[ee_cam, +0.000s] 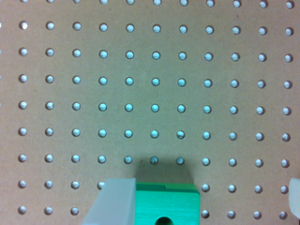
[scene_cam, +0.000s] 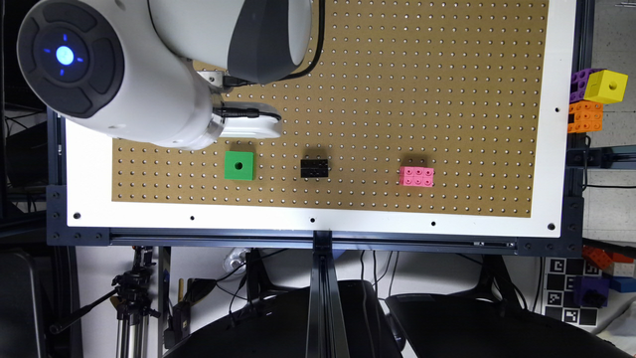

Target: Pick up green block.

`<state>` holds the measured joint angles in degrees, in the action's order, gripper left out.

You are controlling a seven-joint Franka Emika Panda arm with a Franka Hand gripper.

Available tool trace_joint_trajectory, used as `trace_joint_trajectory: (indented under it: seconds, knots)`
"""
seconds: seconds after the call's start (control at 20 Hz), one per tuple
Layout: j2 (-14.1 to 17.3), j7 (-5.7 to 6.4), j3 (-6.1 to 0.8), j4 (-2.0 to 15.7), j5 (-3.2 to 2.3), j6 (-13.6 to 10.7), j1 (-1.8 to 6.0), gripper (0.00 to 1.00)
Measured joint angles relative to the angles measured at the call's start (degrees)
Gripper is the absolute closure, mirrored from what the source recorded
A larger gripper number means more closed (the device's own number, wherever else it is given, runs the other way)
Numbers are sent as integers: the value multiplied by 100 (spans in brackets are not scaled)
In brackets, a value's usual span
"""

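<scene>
The green block point(scene_cam: 239, 165) sits on the pegboard table point(scene_cam: 397, 74) at the exterior view's left, between the spread-apart fingers of the pincer point(ee_cam: 206, 201), which looks positioned to close on it.

Green block point(ee_cam: 164, 206) — cut off by the wrist view's edge, its round hole half shown; one side covered by a pale, blurred finger point(ee_cam: 115, 201).
Second finger point(ee_cam: 295, 197) — a sliver at the frame edge.
Robot arm point(scene_cam: 114, 69) — cropped in the exterior view; it hides part of the pegboard point(scene_cam: 397, 99).
Yellow cube point(scene_cam: 605, 86) — partly covers a purple brick point(scene_cam: 579, 82).
</scene>
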<state>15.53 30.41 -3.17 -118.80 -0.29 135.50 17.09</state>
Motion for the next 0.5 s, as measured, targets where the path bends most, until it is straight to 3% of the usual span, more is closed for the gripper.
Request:
trace_joint_trajectory:
  seconds: [0.5]
  knots:
    - [2,13,5,19,0,1,17,0]
